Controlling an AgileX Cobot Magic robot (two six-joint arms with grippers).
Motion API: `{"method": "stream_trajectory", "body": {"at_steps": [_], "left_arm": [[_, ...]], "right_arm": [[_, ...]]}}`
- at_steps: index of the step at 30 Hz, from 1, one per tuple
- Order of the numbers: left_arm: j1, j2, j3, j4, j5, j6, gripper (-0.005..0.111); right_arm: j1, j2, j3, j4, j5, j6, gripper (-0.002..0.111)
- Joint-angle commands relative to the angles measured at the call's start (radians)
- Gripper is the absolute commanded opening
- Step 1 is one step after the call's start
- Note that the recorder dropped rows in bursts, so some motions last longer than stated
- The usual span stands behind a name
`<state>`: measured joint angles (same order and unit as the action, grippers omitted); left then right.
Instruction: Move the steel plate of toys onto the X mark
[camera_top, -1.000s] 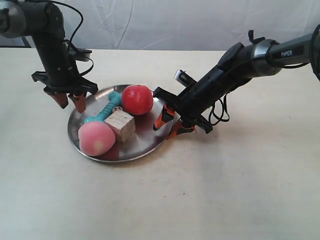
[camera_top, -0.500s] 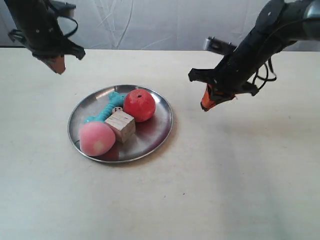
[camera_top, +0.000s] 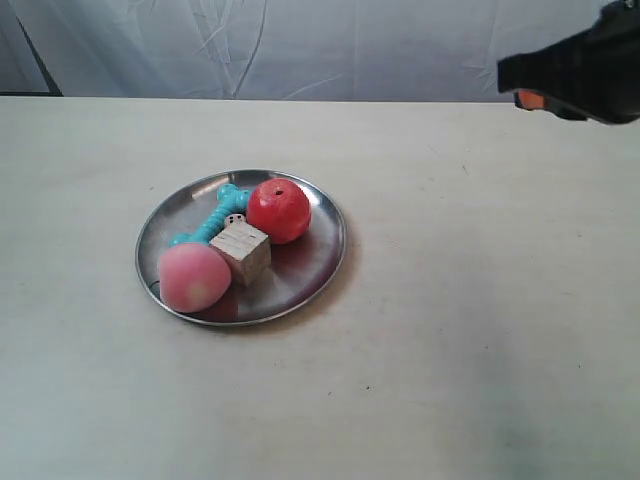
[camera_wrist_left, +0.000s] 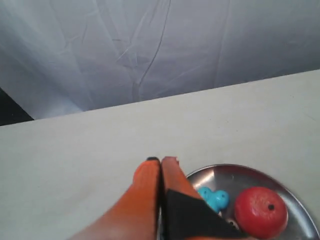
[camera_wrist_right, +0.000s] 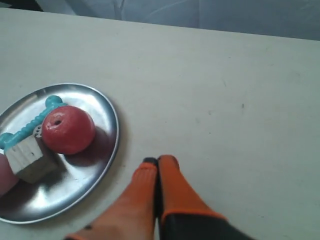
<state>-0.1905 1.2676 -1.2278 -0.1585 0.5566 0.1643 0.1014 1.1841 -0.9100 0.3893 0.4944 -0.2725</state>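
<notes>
on the steel plate (camera_top: 312, 262), toys (camera_top: 278, 211) close-packed

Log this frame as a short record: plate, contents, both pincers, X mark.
Steel plate: flat on the table, not held
Contents: red ball, pink peach, teal bone, wooden cube, small die
Left pincer: shut, holding nothing
Right pincer: shut, holding nothing
X mark: not visible in any view
</notes>
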Motion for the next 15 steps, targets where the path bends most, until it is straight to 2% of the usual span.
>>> {"method": "stream_trajectory", "body": {"at_steps": [1,5,8,15], "left_arm": [[-0.002,-0.167,0.251,-0.007,-0.142,0.001,0.0],[-0.002,-0.251,0.422,-0.007,-0.222,0.001,0.0],[-0.002,-0.274,0.502,-0.007,-0.252,0.001,0.0],[-0.002,-0.277,0.538,-0.025,-0.079,-0.005,0.0]], "right_arm": [[-0.008,-0.177,0.189,-0.022,-0.128,-0.015,0.0],[-0.008,-0.283,0.316,-0.018,-0.171,-0.015,0.0],[-0.008,-0.335,0.374,-0.014,-0.177,-0.015,0.0],[-0.008,-0.388,0.401,0.067,-0.097,-0.012,0.0]]}}
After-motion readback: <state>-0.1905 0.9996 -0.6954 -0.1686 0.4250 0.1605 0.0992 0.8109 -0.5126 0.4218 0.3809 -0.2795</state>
